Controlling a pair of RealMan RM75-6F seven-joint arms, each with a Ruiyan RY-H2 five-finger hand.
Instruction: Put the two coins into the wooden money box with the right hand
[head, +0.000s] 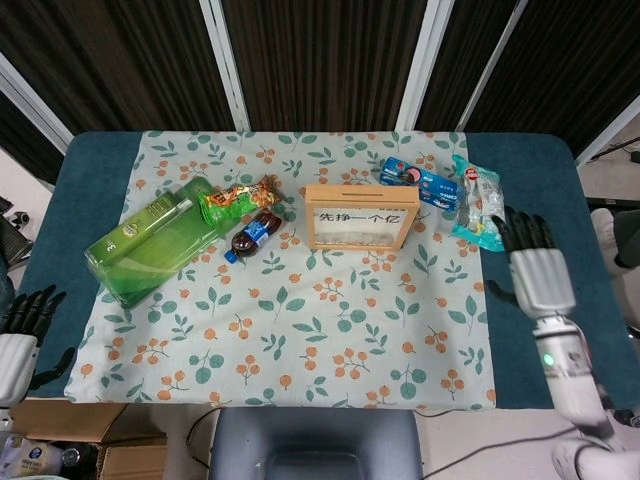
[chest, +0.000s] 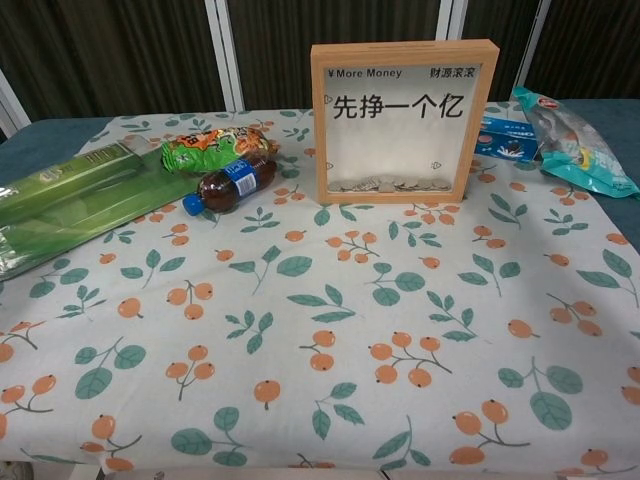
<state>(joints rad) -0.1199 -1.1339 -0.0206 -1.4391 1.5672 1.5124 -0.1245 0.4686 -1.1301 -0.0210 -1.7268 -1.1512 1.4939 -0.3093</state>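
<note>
Upright glass-fronted wooden money box (head: 359, 215) near the tablecloth's far edge, coins (chest: 385, 184) heaped inside (no loose ones visible). Pale right hand (head: 538, 272) beyond the cloth's right edge, empty, fingers spread. Left hand (head: 20, 325) off the near-left corner, empty, fingers apart.

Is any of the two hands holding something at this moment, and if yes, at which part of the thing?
Nothing is held. The right hand is open over the table's right side; the left hand is open beside the table.
</note>
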